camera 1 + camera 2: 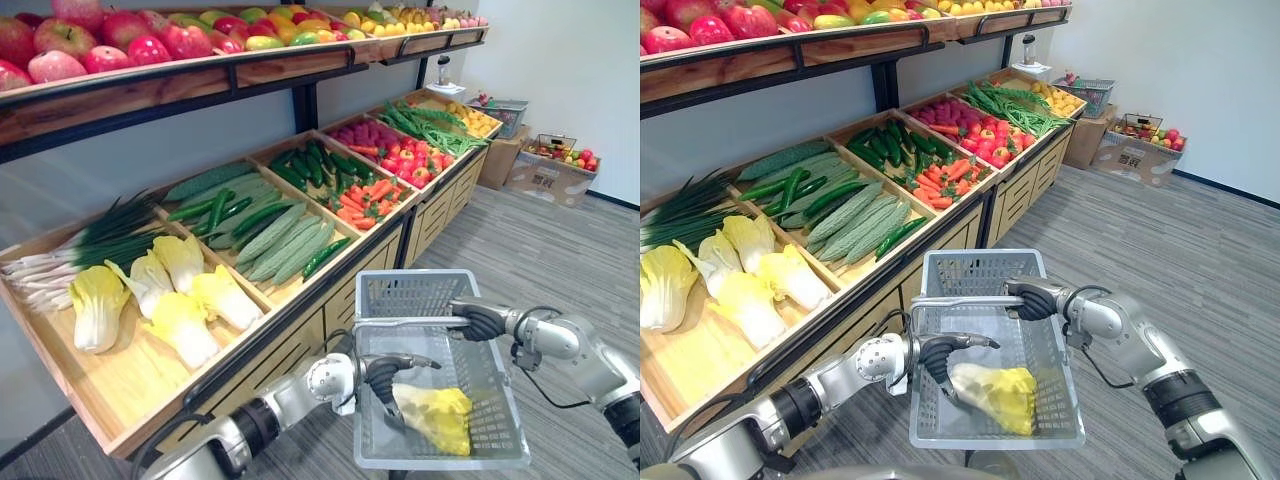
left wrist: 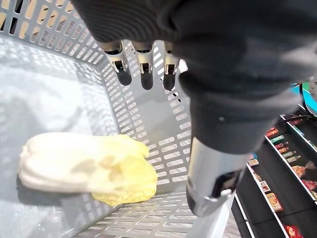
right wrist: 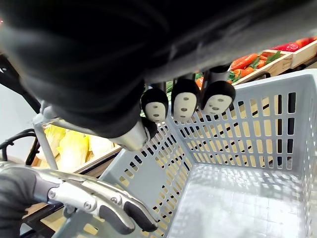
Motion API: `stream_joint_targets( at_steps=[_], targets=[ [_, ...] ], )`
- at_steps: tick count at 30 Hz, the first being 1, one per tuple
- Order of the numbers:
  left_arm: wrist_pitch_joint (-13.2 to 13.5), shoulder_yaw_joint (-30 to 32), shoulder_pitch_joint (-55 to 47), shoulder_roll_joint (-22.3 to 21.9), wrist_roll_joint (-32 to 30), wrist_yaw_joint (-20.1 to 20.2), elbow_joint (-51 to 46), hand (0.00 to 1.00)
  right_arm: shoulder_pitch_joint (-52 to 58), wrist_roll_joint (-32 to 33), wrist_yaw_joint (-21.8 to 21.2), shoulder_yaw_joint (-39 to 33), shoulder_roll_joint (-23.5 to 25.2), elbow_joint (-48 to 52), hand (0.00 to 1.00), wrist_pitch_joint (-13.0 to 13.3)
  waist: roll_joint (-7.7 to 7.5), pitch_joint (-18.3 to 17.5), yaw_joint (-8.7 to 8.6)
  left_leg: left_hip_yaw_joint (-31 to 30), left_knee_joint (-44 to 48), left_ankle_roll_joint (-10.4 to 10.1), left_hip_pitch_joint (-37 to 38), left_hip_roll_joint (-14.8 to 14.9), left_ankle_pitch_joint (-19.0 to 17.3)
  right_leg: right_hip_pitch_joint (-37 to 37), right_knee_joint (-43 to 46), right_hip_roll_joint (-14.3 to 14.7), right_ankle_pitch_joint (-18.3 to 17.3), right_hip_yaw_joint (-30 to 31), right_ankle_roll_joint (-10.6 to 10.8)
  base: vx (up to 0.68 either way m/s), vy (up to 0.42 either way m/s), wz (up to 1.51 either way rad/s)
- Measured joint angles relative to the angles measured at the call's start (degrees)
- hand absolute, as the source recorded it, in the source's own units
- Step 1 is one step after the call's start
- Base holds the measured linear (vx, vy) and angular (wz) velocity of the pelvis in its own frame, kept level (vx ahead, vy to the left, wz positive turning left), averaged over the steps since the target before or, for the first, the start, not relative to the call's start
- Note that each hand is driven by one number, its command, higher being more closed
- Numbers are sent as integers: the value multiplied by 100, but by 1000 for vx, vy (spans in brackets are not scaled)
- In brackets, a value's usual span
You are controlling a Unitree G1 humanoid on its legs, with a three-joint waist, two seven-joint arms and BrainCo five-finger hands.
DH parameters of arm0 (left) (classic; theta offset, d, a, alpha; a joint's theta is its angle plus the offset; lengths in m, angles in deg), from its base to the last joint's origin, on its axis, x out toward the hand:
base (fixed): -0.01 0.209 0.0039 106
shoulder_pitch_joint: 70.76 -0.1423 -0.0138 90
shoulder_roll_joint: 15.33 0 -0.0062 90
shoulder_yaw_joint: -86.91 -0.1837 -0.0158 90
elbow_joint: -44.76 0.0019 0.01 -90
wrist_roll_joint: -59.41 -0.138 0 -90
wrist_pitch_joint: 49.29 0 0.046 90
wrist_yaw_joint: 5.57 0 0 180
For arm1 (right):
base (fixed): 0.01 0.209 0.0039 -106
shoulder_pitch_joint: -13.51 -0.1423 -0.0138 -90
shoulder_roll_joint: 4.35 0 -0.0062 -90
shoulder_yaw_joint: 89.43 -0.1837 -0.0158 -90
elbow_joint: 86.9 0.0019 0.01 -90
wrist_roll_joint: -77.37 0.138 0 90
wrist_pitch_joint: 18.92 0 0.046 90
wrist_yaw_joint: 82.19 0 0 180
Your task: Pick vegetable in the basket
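Note:
A grey plastic basket [image 1: 400,292] hangs in front of the vegetable stand. My right hand [image 1: 483,322] is shut on the basket's handle [image 1: 960,300], and its dark-tipped fingers [image 3: 185,104] curl over the bar. A yellow and white cabbage [image 1: 435,412] lies on the basket's floor [image 2: 44,94], with nothing touching it. My left hand [image 1: 383,377] hovers inside the basket just above the cabbage's white end. Its fingers [image 2: 143,62] are straight and hold nothing.
The slanted wooden stand [image 1: 120,390] on the left holds more cabbages [image 1: 170,290], green gourds [image 1: 275,245], carrots [image 1: 365,200] and peppers. Apples [image 1: 100,45] fill the shelf above. Cardboard boxes with fruit [image 1: 550,165] stand at the back right on the grey floor.

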Motion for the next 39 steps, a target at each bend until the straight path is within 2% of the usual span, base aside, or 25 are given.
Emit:
stream_joint_targets(
  at_steps=[4, 8, 14, 17, 20, 22, 23, 24, 26, 27, 29, 32, 34, 37, 39],
  targets=[
    [0, 7, 0, -4, 70, -28, -1, 0, 1, -5, -39, -2, 42, -23, 100, -108, -2, 2, 1, -21, -104, 13, 22, -74, 56, 11, 2, -37, 5, -8, 8, -68, 31, 3],
    [-1, 127, -1, -12, 313, -146, -143, 0, 70, -113, -39, -57, 270, -177, 100, -338, -40, 25, -7, -171, -194, 27, -11, -110, 111, 60, -10, -86, 5, -95, 8, -63, 19, 15],
    [5, 450, -201, 42, 1007, -195, -1369, 0, 514, -344, 16, -349, 748, -586, 100, -930, -76, 56, 40, -518, -517, 85, -135, -299, 291, 100, -40, -244, 3, -342, 11, -50, 34, 26],
    [33, 717, -444, 115, 1190, -227, -1874, 0, 754, -350, 272, -491, 941, -1138, 100, -1232, -63, 94, 66, -776, -723, 125, -158, -384, 406, 237, -105, -307, 7, -522, 16, -37, 34, 39],
    [47, 1353, -786, 234, 1487, -277, -2390, 0, 1063, -347, 598, -945, 1073, -1633, 100, -1377, -15, 135, 92, -1079, -972, 175, -241, -493, 530, 324, -201, -392, 21, -722, 40, -42, 30, 48],
    [86, 2094, -1028, 380, 1691, -423, -2771, 0, 1269, -343, 864, -1371, 1091, -2207, 100, -1470, 30, 171, 195, -1319, -1215, 236, -325, -615, 693, 362, -277, -470, 49, -906, 79, -33, 28, 56],
    [114, 2289, -1085, 418, 1696, -447, -2830, 0, 1297, -342, 931, -1430, 1092, -2355, 100, -1512, 39, 194, 202, -1394, -1283, 251, -317, -641, 741, 414, -305, -472, 52, -944, 83, -27, 15, 61],
    [149, 2732, -1254, 549, 1744, -474, -3018, 0, 1356, -336, 1077, -1627, 1142, -2707, 100, -1587, 63, 210, 226, -1540, -1394, 277, -316, -674, 820, 499, -365, -468, 62, -992, 99, -16, 9, 52],
    [189, 3096, -1435, 658, 1891, -529, -3198, 0, 1378, -334, 1208, -1845, 1200, -3074, 100, -1603, 79, 218, 281, -1649, -1452, 286, -320, -688, 852, 590, -444, -471, 74, -1041, 116, -16, 12, 41],
    [277, 3424, -1572, 705, 1906, -657, -3331, 0, 1479, -333, 1342, -2089, 1224, -3375, 100, -1608, 90, 225, 368, -1757, -1489, 308, -344, -701, 877, 652, -503, -485, 80, -1094, 124, -15, 14, 41],
    [341, 3803, -1720, 731, 1906, -754, -3427, 0, 1569, -333, 1403, -2317, 1237, -3643, 100, -1607, 85, 250, 380, -1935, -1517, 330, -368, -708, 899, 774, -593, -505, 90, -1226, 139, -9, 10, 49],
    [360, 4605, -1983, 724, 1909, -1159, -3425, 0, 1721, -328, 1620, -2779, 1260, -4024, 100, -1572, 96, 248, 404, -2244, -1596, 376, -513, -761, 967, 844, -721, -552, 112, -1305, 174, -3, 7, 51],
    [260, 5084, -2153, 697, 1907, -1462, -3374, 0, 1768, -313, 1780, -3098, 1314, -4246, 100, -1564, 103, 262, 464, -2367, -1632, 399, -546, -790, 1025, 926, -842, -555, 141, -1397, 215, 6, -8, 31],
    [104, 5865, -2490, 501, 1854, -2129, -2928, 0, 1932, -113, 2004, -3581, 1487, -4313, 100, -1568, 142, 257, 526, -2611, -1692, 421, -564, -843, 1095, 1009, -877, -568, 141, -1585, 215, 24, -4, 36],
    [-81, 6517, -2703, 308, 1790, -2745, -2245, 0, 2009, 207, 2066, -3895, 1715, -4312, 100, -1574, 149, 251, 577, -2771, -1690, 451, -656, -850, 1129, 1019, -928, -577, 140, -1696, 214, 3, -22, 28]
  ],
)
